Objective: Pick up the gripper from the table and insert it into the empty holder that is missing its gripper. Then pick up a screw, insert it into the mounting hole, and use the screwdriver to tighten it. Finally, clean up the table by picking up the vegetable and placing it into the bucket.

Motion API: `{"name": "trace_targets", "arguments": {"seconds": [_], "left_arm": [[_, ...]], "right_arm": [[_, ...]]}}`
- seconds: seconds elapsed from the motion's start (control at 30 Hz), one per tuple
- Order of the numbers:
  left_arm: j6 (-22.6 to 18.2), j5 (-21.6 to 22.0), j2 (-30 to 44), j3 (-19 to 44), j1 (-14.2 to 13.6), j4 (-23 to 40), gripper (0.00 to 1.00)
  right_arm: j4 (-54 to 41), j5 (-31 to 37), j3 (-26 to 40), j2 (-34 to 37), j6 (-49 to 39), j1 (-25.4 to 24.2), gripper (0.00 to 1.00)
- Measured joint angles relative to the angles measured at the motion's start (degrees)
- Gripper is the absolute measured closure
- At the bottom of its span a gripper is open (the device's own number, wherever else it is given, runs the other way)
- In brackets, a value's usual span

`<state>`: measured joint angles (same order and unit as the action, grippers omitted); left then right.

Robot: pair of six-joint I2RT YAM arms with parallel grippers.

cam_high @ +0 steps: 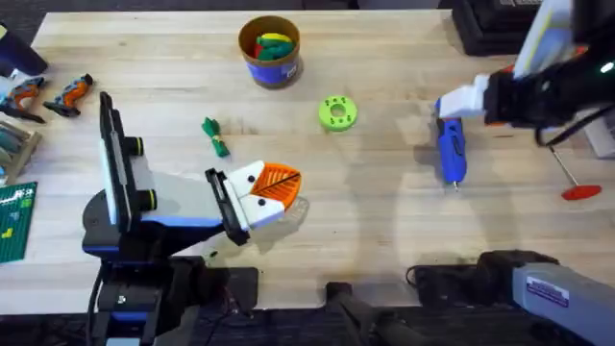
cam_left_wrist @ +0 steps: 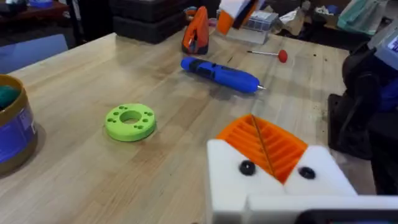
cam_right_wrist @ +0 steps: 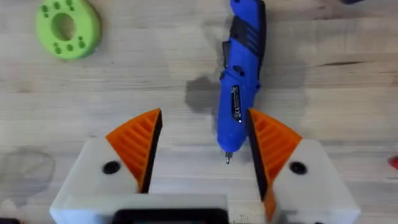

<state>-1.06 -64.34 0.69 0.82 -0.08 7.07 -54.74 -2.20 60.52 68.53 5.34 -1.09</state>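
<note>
The blue screwdriver (cam_high: 451, 152) lies flat on the table at the right, bit toward the front edge. My right gripper (cam_right_wrist: 202, 149) is open high over it, with the bit end (cam_right_wrist: 227, 155) seen between the orange tips, close to one pad. My left gripper (cam_high: 276, 188) hovers mid-table, shut, its two orange tips (cam_left_wrist: 264, 146) pressed together with nothing between them. The green vegetable (cam_high: 215, 136) lies on the wood behind it. At the back stands the bucket (cam_high: 270, 63), holding yellow, green and red toy foods. A bare holder and a screw are out of view.
A lime-green disc (cam_high: 336, 112) sits between bucket and screwdriver. A thin rod with a red handle (cam_high: 579, 190) lies far right. Two small orange-and-black pieces (cam_high: 48, 93) and a green board (cam_high: 14, 223) are at the left edge. Dark boxes stand at the back right.
</note>
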Motion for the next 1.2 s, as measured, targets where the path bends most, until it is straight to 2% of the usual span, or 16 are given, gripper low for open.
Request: {"name": "trace_targets", "arguments": {"seconds": [0.1, 0.2, 0.53, 0.73, 0.83, 1.2], "left_arm": [[0.00, 0.00, -0.02, 0.00, 0.00, 0.00, 0.996], [0.00, 0.00, -0.02, 0.00, 0.00, 0.00, 0.996], [0.00, 0.00, -0.02, 0.00, 0.00, 0.00, 0.996], [-0.02, 0.00, 0.00, 0.00, 0.00, 0.00, 0.996], [0.00, 0.00, -0.02, 0.00, 0.00, 0.00, 0.996], [0.00, 0.00, 0.00, 0.00, 0.00, 0.00, 0.996]], "right_arm": [[5.48, 0.04, -4.85, 0.20, -0.22, -0.91, 0.219], [9.59, 0.18, -6.37, 1.75, -1.61, -1.74, 0.217], [11.55, 2.37, -5.96, 11.54, -6.33, -3.97, 0.217], [9.92, 4.90, -1.00, 17.88, -8.15, -3.97, 0.208], [10.80, 5.39, -0.12, 20.04, -8.37, -3.97, 0.178], [15.73, 4.26, -0.12, 26.15, -8.37, -3.97, 0.171]]}}
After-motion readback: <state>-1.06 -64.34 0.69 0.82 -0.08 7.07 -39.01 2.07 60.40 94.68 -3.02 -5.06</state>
